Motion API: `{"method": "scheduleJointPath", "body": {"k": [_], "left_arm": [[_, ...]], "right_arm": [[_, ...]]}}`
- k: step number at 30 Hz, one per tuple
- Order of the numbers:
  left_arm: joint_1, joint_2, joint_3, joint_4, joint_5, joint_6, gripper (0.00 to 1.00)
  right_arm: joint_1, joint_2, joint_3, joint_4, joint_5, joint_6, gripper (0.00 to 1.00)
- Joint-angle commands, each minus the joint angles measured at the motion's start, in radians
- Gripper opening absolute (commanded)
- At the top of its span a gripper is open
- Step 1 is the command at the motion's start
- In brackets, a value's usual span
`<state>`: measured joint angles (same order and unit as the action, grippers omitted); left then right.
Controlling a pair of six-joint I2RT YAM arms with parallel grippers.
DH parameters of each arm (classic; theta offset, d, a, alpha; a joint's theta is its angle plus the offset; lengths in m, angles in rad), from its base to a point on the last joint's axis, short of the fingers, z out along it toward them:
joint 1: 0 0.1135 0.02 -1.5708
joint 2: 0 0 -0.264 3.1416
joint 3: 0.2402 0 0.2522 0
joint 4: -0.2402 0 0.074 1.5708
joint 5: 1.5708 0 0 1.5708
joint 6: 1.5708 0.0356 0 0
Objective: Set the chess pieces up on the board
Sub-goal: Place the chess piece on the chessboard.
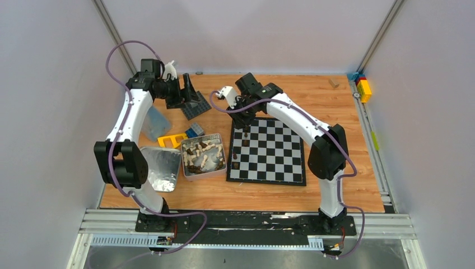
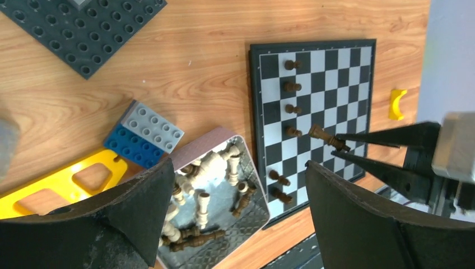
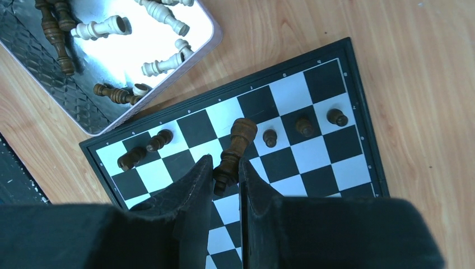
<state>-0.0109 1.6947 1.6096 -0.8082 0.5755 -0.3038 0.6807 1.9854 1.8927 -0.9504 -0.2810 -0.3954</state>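
The board (image 1: 266,181) lies right of centre on the table. Several dark brown chess pieces (image 2: 291,87) stand along its left column. My right gripper (image 1: 245,126) hovers over that column, shut on a dark brown chess piece (image 3: 235,147) held tilted well above the squares; its tips (image 2: 358,147) also show in the left wrist view. Two brown pieces (image 3: 144,149) stand on one side of it and three on the other (image 3: 304,126). My left gripper (image 1: 186,89) is open and empty, high over the far left of the table. Cream and brown pieces lie in the tin (image 1: 220,166).
The tin (image 2: 255,216) sits against the board's left edge, its lid (image 1: 159,168) further left. A dark grey studded baseplate (image 2: 84,28), blue and grey bricks (image 2: 144,134) and a yellow part (image 1: 171,140) lie behind it. Coloured bricks (image 1: 363,88) sit at the far right.
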Motion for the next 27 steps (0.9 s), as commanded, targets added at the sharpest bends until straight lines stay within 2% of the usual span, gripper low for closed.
{"method": "scheduleJointPath", "body": {"k": [1, 8, 14, 27], "left_arm": [[0.006, -0.094, 0.035, -0.071, -0.057, 0.156, 0.94], [0.006, -0.169, 0.008, -0.076, -0.196, 0.227, 0.99], [0.006, -0.249, -0.030, -0.057, -0.310, 0.274, 1.00], [0.046, -0.269, -0.039, -0.056, -0.327, 0.293, 1.00]], "right_arm": [[0.012, 0.045, 0.082, -0.059, -0.040, -0.027, 0.00], [0.020, 0.128, 0.155, -0.123, -0.044, -0.043, 0.00], [0.033, 0.181, 0.212, -0.189, -0.034, -0.059, 0.00], [0.070, 0.247, 0.250, -0.232, 0.013, -0.082, 0.01]]}}
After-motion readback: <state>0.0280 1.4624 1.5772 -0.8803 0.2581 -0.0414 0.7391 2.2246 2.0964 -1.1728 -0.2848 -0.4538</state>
